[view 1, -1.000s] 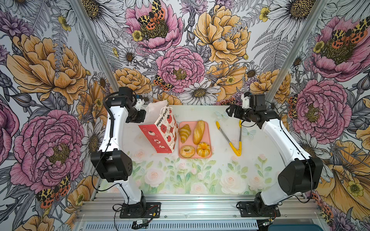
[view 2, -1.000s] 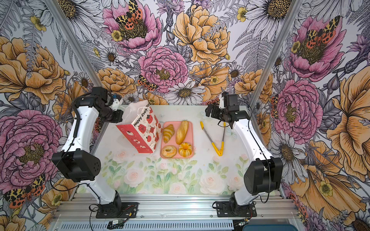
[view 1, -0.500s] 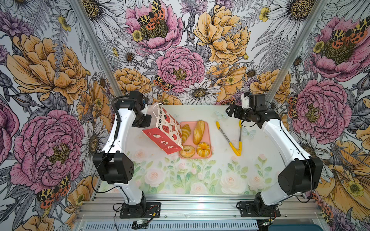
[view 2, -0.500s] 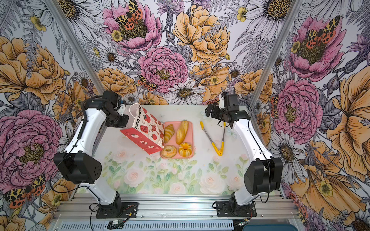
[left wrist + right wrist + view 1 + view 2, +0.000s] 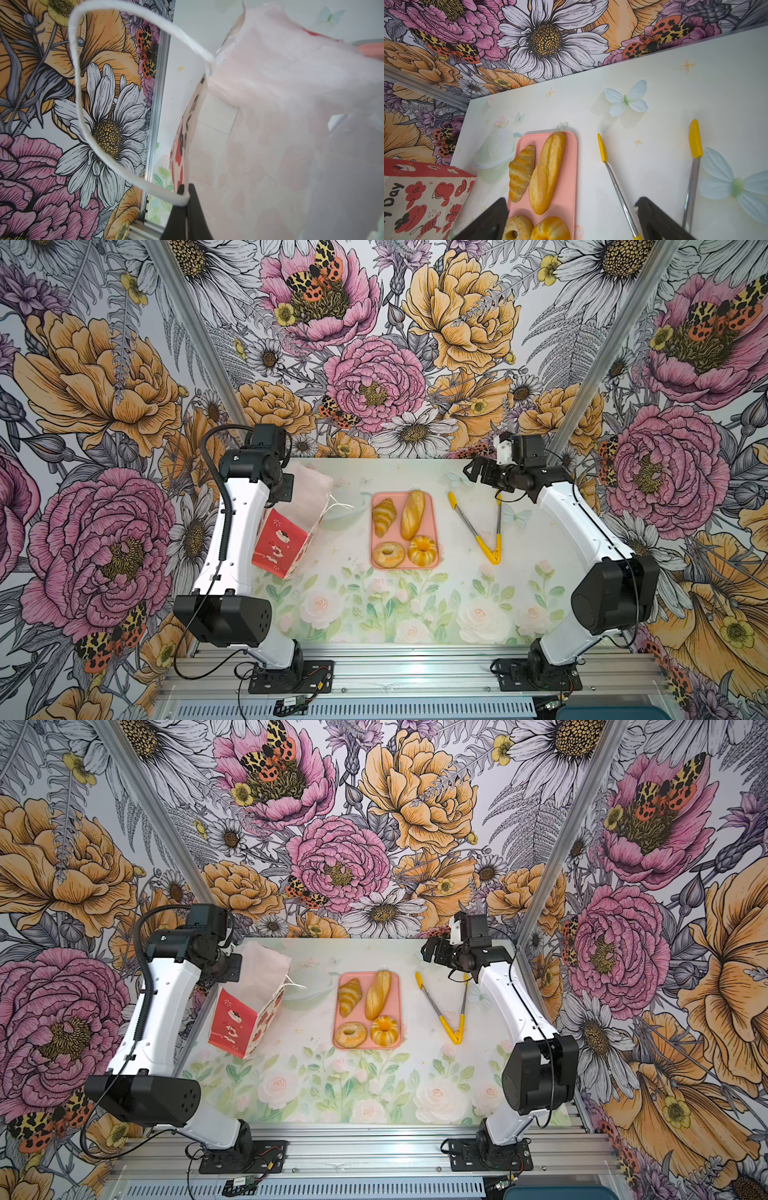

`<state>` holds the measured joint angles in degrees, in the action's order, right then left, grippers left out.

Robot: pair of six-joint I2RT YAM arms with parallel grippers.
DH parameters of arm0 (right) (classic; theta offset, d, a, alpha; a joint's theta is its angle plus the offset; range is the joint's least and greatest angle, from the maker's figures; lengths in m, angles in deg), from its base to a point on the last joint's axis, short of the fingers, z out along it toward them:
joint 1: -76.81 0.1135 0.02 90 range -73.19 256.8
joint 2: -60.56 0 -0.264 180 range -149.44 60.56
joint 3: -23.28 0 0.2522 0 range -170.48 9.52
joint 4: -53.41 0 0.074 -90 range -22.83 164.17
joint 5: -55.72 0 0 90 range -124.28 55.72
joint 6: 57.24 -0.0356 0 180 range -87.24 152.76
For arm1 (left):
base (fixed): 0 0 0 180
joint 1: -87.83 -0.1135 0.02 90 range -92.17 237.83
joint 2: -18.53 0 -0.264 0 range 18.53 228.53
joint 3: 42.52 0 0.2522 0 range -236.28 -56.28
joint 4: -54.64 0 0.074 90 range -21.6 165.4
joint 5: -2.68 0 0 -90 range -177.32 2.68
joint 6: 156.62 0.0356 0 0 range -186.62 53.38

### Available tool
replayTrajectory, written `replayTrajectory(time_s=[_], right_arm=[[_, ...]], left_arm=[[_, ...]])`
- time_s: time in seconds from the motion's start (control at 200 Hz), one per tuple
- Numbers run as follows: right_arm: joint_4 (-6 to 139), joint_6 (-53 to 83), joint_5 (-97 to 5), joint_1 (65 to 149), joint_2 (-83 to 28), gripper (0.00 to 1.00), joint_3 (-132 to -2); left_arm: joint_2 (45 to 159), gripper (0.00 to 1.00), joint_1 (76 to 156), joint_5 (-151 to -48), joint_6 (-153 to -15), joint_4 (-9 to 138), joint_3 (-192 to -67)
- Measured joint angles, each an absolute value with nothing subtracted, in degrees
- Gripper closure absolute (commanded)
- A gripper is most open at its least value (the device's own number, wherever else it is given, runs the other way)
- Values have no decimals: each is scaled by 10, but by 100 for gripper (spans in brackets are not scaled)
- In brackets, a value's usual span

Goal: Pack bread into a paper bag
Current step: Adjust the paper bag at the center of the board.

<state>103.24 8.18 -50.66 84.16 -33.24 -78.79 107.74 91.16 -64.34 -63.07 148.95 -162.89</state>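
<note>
The paper bag (image 5: 277,542) (image 5: 232,1021) hangs tilted at the left, its red base turned up toward the front and its mouth end toward the back. My left gripper (image 5: 185,192) is shut on the bag's rim, right where a white string handle (image 5: 74,68) is fixed. The bread lies on the pink tray (image 5: 433,526): croissant (image 5: 383,516), long loaf (image 5: 412,514), bagel (image 5: 388,554) and fluted bun (image 5: 422,550). My right gripper (image 5: 473,472) (image 5: 571,202) hovers open and empty at the back right, above the tray's edge and the tongs.
Yellow-tipped tongs (image 5: 478,531) (image 5: 614,182) lie spread open on the table to the right of the tray. Floral walls enclose the table on three sides. The left arm's white link (image 5: 237,539) stands close beside the bag.
The left gripper has swung the bag from nearly upright, through a lean toward the tray, to this tilt with the red base facing up and front. The right arm has moved only slightly.
</note>
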Motion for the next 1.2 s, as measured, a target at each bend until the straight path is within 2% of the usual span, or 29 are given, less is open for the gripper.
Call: replayTrajectory(time_s=[0.15, 0.325, 1.201], right_arm=[[1032, 82, -506, 845, -333, 1, -788], [1032, 82, -506, 845, -333, 1, -788], [1020, 82, -504, 845, -333, 1, -769]], left_arm=[[1057, 100, 952, -619, -670, 1455, -1563], [1046, 100, 959, -613, -723, 1413, -1513], [1089, 100, 982, -641, -828, 1339, -1580]])
